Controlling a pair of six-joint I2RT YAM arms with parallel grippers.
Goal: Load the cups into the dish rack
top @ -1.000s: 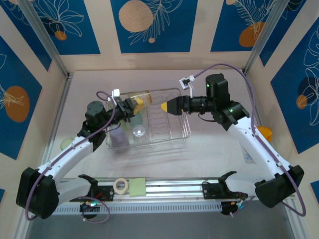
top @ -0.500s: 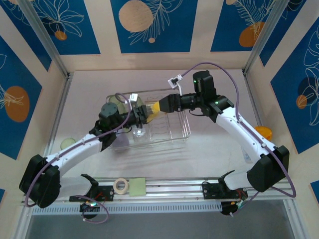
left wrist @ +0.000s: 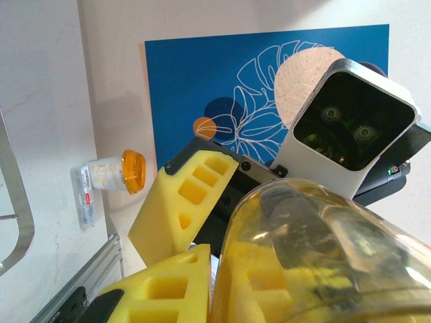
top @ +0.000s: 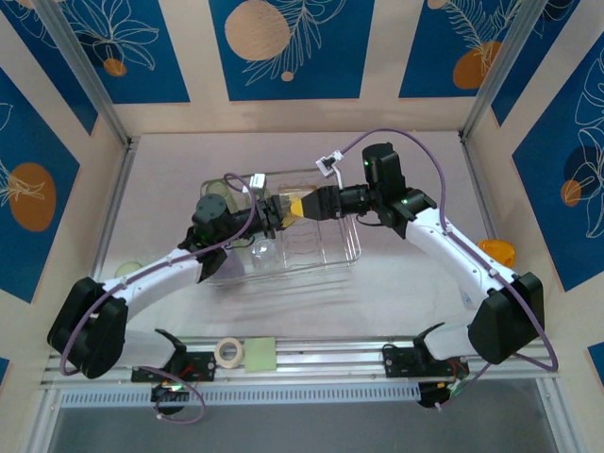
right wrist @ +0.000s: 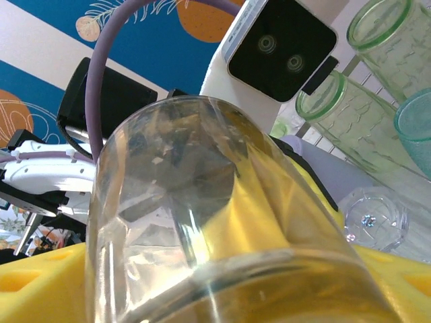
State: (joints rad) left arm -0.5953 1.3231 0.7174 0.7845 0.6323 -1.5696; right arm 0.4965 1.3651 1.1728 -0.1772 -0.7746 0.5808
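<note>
Pinching a clear cup (right wrist: 202, 202) above the cup-laden dish rack (top: 332, 257), left pincer (top: 270, 214); right pincer (top: 296, 205), grip unclear.

One clear tumbler (right wrist: 222, 222) lies on its side in the air over the silver wire dish rack (top: 351, 247); inside the rack stand two light green cups (right wrist: 394, 33), a teal cup (right wrist: 416, 128) and another clear cup (right wrist: 374, 219).

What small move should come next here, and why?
Probably close the right gripper firmly on the clear cup. Its fingers flank the cup, which the left gripper holds above the dish rack; then the left could release.
</note>
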